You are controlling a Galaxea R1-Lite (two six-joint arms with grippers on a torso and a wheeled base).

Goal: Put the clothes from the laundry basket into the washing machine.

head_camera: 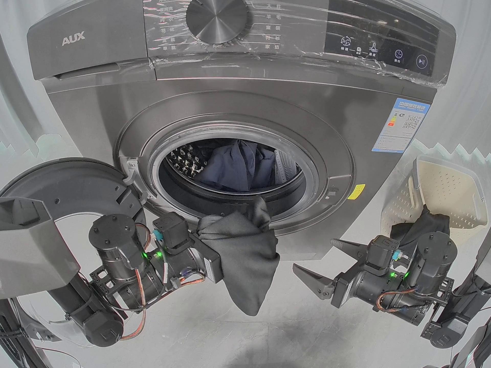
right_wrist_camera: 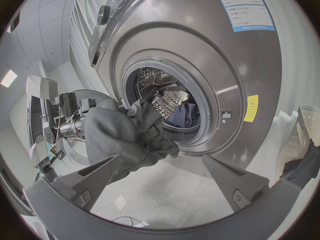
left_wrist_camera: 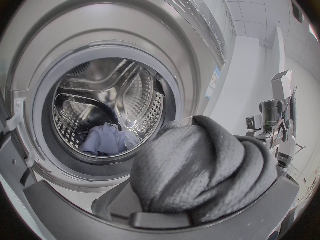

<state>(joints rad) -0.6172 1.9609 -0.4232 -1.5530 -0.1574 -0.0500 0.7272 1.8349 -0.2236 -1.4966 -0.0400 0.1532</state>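
Grey floor (head_camera: 204, 333); washing machine (head_camera: 102, 108) bears blue label (head_camera: 400, 124), yellow sticker (head_camera: 356, 191).

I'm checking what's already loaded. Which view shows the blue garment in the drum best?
Head view: it looks straight into the drum, where the blue garment fills much of the opening. Left wrist view shows it smaller, low inside; right wrist view, small and side-on.

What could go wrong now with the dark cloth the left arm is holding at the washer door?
1. Most of the dark cloth hangs below the door rim, outside the drum. If the left gripper released it here, it would likely slide to the floor.
2. The open right gripper sits close beside the hanging cloth and could snag it.
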